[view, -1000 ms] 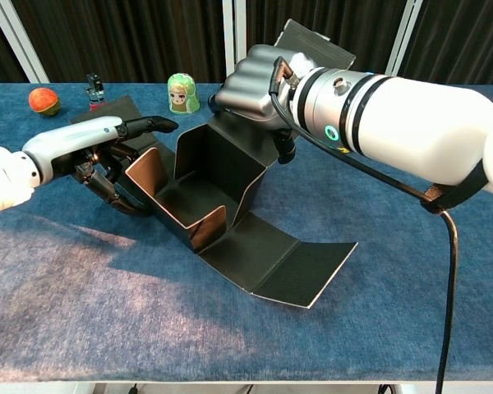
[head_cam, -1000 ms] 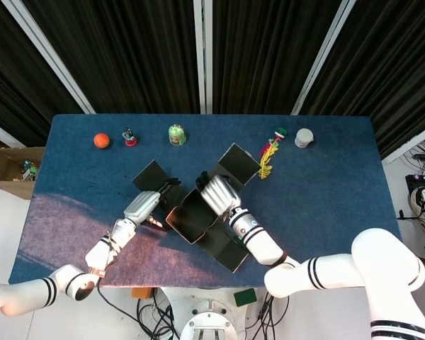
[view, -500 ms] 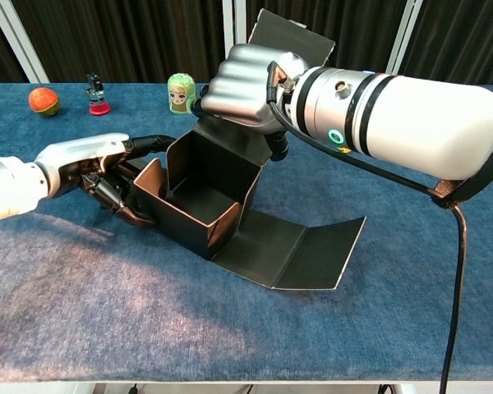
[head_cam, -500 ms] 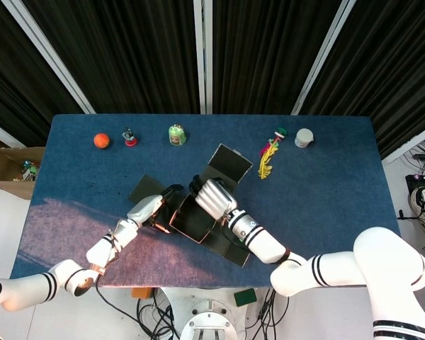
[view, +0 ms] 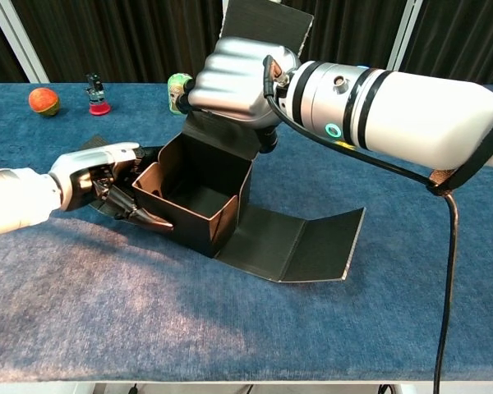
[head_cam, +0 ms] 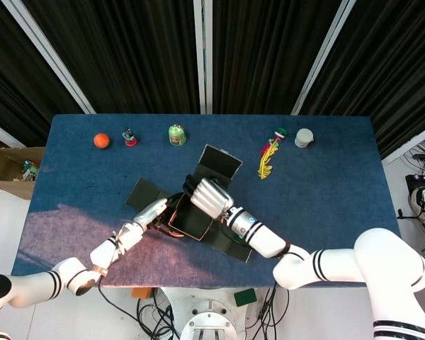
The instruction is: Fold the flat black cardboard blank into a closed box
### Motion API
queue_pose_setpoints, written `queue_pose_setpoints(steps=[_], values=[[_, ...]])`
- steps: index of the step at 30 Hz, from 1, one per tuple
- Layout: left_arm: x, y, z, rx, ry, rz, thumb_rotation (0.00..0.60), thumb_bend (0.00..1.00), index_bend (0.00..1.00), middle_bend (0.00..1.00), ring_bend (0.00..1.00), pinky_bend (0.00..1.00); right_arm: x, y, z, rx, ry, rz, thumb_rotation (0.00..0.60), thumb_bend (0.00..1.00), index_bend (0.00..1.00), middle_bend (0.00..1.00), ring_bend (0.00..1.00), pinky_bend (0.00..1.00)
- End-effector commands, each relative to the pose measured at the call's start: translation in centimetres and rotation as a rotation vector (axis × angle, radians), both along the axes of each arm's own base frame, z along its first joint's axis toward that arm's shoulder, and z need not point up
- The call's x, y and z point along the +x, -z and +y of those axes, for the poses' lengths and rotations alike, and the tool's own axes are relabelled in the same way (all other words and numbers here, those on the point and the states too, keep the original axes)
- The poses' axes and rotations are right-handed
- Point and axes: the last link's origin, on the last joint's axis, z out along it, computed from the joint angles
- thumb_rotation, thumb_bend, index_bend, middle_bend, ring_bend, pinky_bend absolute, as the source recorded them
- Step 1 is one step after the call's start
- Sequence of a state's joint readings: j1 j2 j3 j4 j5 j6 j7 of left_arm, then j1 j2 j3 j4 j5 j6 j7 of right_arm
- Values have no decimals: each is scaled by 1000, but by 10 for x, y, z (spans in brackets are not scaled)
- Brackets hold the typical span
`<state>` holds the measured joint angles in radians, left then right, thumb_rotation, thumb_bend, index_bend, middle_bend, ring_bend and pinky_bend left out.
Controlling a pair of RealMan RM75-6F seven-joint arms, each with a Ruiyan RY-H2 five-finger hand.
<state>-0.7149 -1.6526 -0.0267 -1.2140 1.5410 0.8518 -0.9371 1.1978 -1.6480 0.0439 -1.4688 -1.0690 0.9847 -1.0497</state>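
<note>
The black cardboard box (view: 199, 195) stands half formed and open-topped on the blue table, seen mid-table in the head view as the box (head_cam: 195, 221). Its lid flap (view: 267, 23) is tilted up behind it. Another flap (view: 306, 245) lies flat on the cloth to the right. My right hand (view: 234, 75) grips the top of the back wall from above, fingers curled over it; from overhead the right hand (head_cam: 207, 197) covers that edge. My left hand (view: 105, 176) holds the left side wall, fingers against its outer face; the left hand (head_cam: 150, 212) sits beside a flat side flap (head_cam: 142, 193).
Along the far edge stand an orange ball (head_cam: 101, 140), a small figurine (head_cam: 129, 137), a green doll (head_cam: 176, 134), a yellow-red bundle (head_cam: 268, 157) and a grey cup (head_cam: 304, 137). A cardboard carton (head_cam: 14, 166) sits off the table's left side.
The box's walls still stand as a tub and the lid flap has been raised steeper. The box has turned counterclockwise; the left hand closed in on the side wall.
</note>
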Motion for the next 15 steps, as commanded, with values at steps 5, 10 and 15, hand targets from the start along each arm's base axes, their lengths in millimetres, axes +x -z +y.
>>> queue_pose_setpoints(steps=[5,10,15], values=[[-4,6,-2,57,-62,-20,600,30,325,294,535,789,-2,6,-4,14,53,-39,600,217,129,149,663,979],[-8,3,-4,85,-87,7,600,30,332,299,536,791,-7,3,-6,68,180,-104,600,64,0,15,629,979],[-8,-5,-6,76,-129,-7,600,27,332,299,536,792,-17,-8,-9,168,344,-184,600,26,0,0,609,979]])
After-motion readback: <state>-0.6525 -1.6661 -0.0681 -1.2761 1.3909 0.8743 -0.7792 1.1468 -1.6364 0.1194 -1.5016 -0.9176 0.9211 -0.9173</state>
